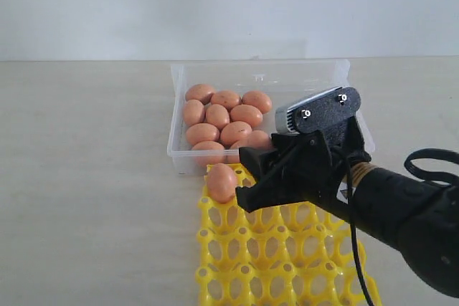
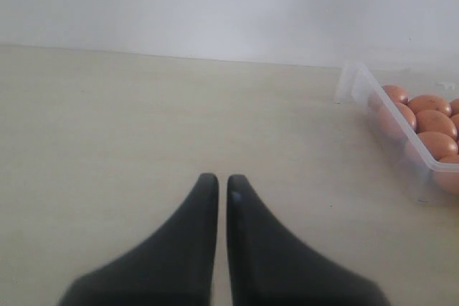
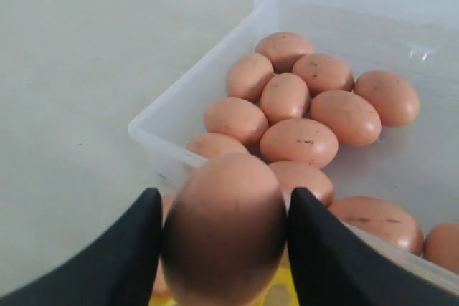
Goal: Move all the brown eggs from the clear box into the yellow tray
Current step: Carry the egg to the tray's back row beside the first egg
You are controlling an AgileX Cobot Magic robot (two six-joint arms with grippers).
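Clear box (image 1: pixel 174 121) upper centre, about ten brown eggs (image 1: pixel 217 116) inside. Yellow tray (image 1: pixel 272 263) touching it below. Right fingers (image 3: pixel 129 249) clamp held egg (image 1: pixel 221 182), long axis upright, above box's near edge. Left fingers (image 2: pixel 204 198) near-closed, empty, well apart.

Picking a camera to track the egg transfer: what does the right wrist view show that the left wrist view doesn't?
Right wrist only: the right gripper clamped on one brown egg, a sliver of yellow tray beneath. Left wrist only: the left gripper, shut and empty. Both: the clear box holding eggs, on the table.
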